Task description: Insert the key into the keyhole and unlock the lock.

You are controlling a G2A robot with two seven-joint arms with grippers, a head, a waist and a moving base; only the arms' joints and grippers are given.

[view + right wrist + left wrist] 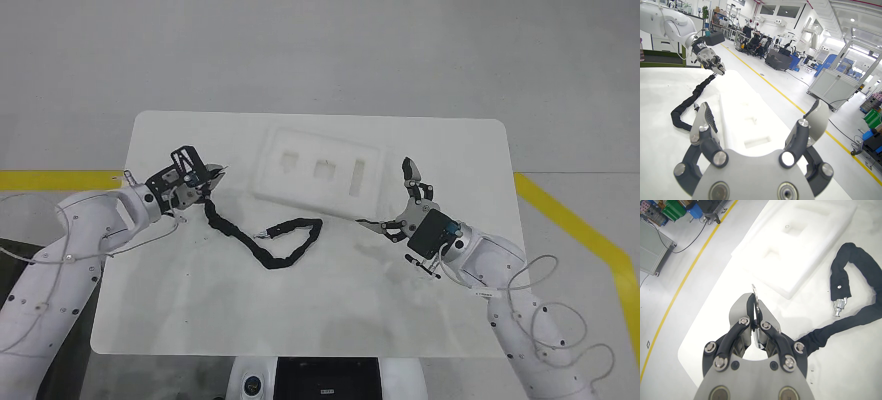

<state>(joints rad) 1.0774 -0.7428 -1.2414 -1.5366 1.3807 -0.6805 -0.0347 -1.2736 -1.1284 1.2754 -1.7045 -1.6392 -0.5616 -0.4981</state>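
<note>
light: bright, overhead | glare: table [721,289] washed out (foam tray [810,256] too) | edges: bowed

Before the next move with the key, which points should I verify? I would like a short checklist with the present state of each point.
1. Key clamped in the left pincer: ok.
2. Key tip free, touching nothing: ok.
3. Keyhole on the chain lock found: cannot tell; only a metal end shows.
4. Right pincer steadying the lock: not ok; it is open and holds nothing.
5. Lock lying on the table: ok.
</note>
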